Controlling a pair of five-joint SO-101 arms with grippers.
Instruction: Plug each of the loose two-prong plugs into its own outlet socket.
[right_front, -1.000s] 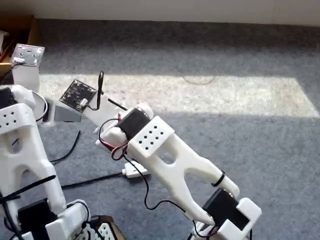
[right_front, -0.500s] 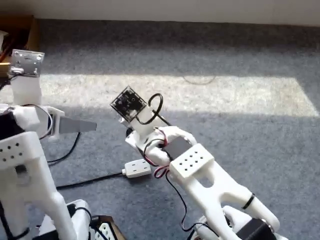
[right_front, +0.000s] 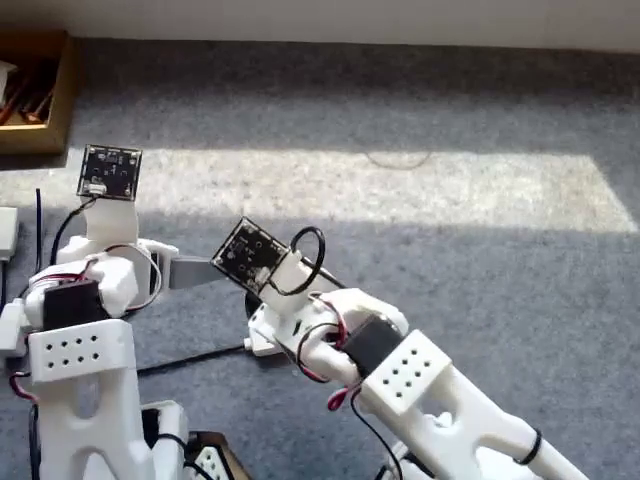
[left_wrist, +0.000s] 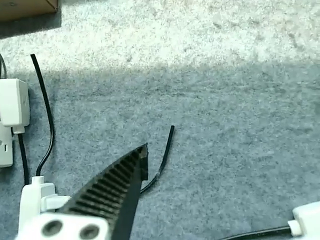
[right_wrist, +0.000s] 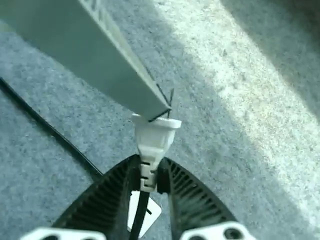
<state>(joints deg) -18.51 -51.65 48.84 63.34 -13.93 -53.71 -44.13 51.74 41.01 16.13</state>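
My right gripper is shut on the neck of a white two-prong plug, its black cord trailing back between the fingers. The plug's head sits right by the grey finger of the other arm. In the high view the right arm hangs over a white outlet socket on the carpet. My left gripper is open and holds nothing, hovering over a loose black cord; from above, the left gripper points at the right arm's wrist. A second white plug lies close to it.
A white adapter block with a black cord lies on the grey carpet at the far left. A wooden box stands at the back left. A sunlit band crosses the carpet behind both arms.
The right arm has pulled back from the far left toward the middle, over the socket. The left arm has turned inward, so its gripper now points at the right wrist.
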